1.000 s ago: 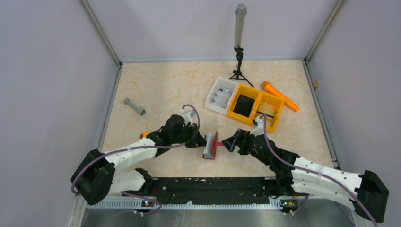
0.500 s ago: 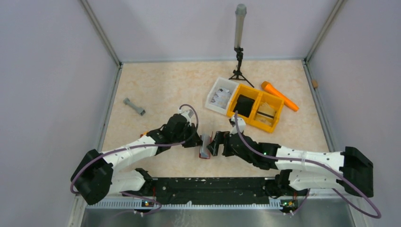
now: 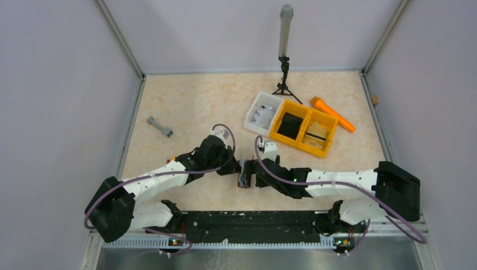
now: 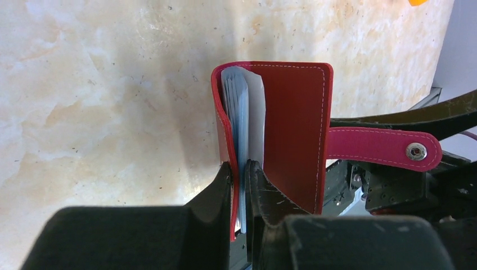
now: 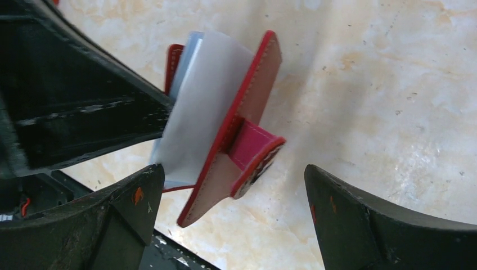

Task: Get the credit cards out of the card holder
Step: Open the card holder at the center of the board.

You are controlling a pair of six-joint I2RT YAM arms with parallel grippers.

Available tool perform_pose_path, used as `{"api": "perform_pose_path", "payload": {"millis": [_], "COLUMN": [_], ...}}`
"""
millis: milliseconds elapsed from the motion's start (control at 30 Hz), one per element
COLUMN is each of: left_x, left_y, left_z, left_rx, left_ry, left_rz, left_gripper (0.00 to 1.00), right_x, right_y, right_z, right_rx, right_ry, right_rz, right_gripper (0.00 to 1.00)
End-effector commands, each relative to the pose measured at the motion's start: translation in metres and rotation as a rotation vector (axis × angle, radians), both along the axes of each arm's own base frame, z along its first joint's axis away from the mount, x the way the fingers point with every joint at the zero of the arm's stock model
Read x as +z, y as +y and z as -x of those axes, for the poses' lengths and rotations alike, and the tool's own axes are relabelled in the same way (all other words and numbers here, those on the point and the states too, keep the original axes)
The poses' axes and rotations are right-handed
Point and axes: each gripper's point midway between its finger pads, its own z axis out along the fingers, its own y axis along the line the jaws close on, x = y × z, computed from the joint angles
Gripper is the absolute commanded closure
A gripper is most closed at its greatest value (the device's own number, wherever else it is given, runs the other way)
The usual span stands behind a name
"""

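Note:
The dark red card holder [image 4: 292, 129] stands on edge, partly open, just above the table's near middle [image 3: 243, 174]. My left gripper [image 4: 240, 174] is shut on its left cover together with a few of the pale credit cards [image 4: 247, 112]. The other cover hangs free, and its pink snap tab [image 4: 382, 147] sticks out to the right. My right gripper [image 5: 233, 180] is open, and the free cover and tab [image 5: 253, 149] lie between its wide-spread fingers without touching them. The credit cards [image 5: 197, 112] fan out inside the fold. Seen from above, the two grippers [image 3: 235, 167] [image 3: 251, 170] face each other across the card holder.
A yellow-orange divided bin [image 3: 304, 130] and a white tray [image 3: 262, 114] sit at the back right, with an orange tool [image 3: 333, 113] beyond them. A small tripod stand [image 3: 285, 56] stands at the back. A grey dumbbell-shaped piece [image 3: 160, 127] lies to the left.
My right arm has swung left and its open jaws have come up around the card holder's free cover. The left gripper keeps its hold, and the holder has shifted slightly left.

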Motion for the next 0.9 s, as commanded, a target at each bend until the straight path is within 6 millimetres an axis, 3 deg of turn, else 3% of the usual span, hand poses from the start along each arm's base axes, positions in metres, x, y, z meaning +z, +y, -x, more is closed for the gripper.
{"api": "perform_pose_path", "payload": {"millis": [0, 233, 400, 500, 733, 867], "left_x": [0.020, 0.017, 0.020, 0.019, 0.017, 0.016], "left_y": [-0.015, -0.017, -0.017, -0.017, -0.017, -0.017], "left_z": [-0.013, -0.011, -0.011, -0.010, -0.008, -0.007], "left_rx": [0.003, -0.002, -0.007, -0.011, -0.016, -0.019], "left_ry": [-0.044, -0.035, -0.041, -0.040, -0.037, -0.036], "left_rz": [0.060, 0.065, 0.073, 0.073, 0.076, 0.076], "left_gripper": [1.00, 1.00, 0.99, 0.97, 0.94, 0.84], "right_x": [0.025, 0.025, 0.009, 0.003, -0.006, -0.003], "right_y": [0.027, 0.028, 0.021, 0.019, 0.007, 0.007], "right_z": [0.000, 0.001, -0.001, -0.001, 0.001, 0.002], "right_rx": [0.064, 0.077, 0.050, 0.040, 0.017, 0.015], "right_ry": [-0.048, -0.057, -0.031, -0.026, -0.012, -0.020], "right_rz": [-0.117, -0.123, -0.046, -0.031, -0.016, -0.052], "right_gripper": [0.03, 0.02, 0.08, 0.17, 0.50, 0.61]}}
